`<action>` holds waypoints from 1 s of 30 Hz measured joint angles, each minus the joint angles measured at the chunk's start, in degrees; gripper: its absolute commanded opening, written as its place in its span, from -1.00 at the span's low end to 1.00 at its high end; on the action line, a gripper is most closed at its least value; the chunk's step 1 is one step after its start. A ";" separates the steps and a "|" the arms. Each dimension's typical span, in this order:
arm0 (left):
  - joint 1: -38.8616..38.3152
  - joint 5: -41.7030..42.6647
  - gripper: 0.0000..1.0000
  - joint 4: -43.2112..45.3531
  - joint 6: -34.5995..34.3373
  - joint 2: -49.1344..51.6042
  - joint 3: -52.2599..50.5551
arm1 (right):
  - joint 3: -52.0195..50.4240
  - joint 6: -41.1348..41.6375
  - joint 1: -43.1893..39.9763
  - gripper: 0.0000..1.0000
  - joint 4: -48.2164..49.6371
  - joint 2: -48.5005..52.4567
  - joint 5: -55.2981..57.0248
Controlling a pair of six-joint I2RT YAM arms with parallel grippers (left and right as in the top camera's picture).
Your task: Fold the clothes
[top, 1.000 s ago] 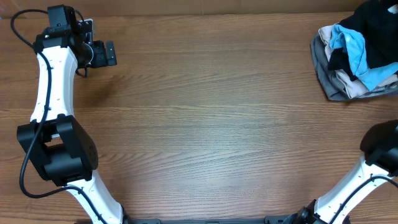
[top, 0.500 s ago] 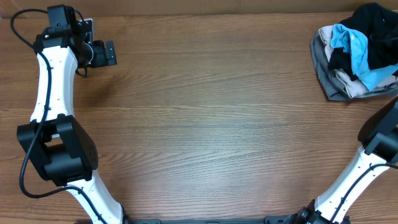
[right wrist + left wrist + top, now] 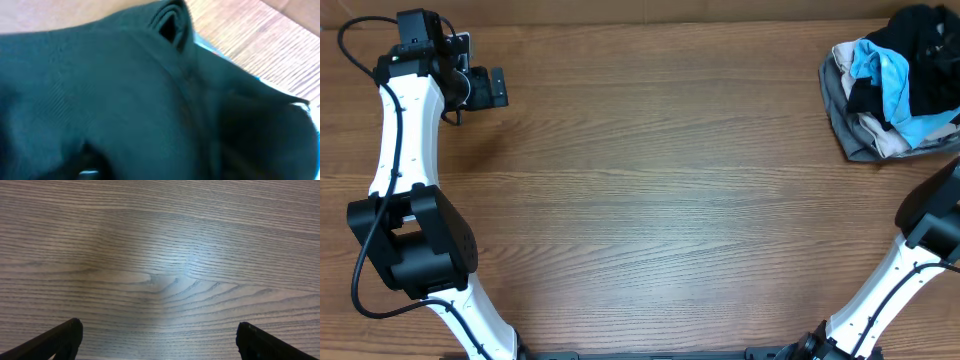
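The black garment (image 3: pixel 920 35) lies bunched on top of the pile (image 3: pixel 880 120) of light-blue, grey and beige garments at the far right corner of the table (image 3: pixel 670 200). Its fabric fills the right wrist view. The right gripper is hidden, so its jaw state cannot be told. The left gripper (image 3: pixel 497 86) sits near the far left corner over bare wood, jaws wide and empty

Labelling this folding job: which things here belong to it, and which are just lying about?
For the job: black garment, on the pile; left gripper, open.
Lying about: light-blue garment; grey garment; beige garment.
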 measured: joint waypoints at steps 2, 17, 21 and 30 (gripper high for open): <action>0.00 0.00 1.00 0.00 0.00 0.00 0.00 | 3.28 -0.15 0.24 1.00 -3.45 0.00 -0.48; 0.00 0.00 1.00 0.00 0.00 0.00 0.00 | 32.20 0.87 3.69 1.00 -30.34 -8.26 -4.15; 0.00 0.00 1.00 0.02 0.00 0.00 0.02 | 32.96 0.92 8.44 1.00 -36.35 -12.81 -7.30; 0.00 0.00 0.99 0.00 0.00 0.00 0.00 | 33.35 0.94 19.45 1.00 -47.34 -17.94 -20.13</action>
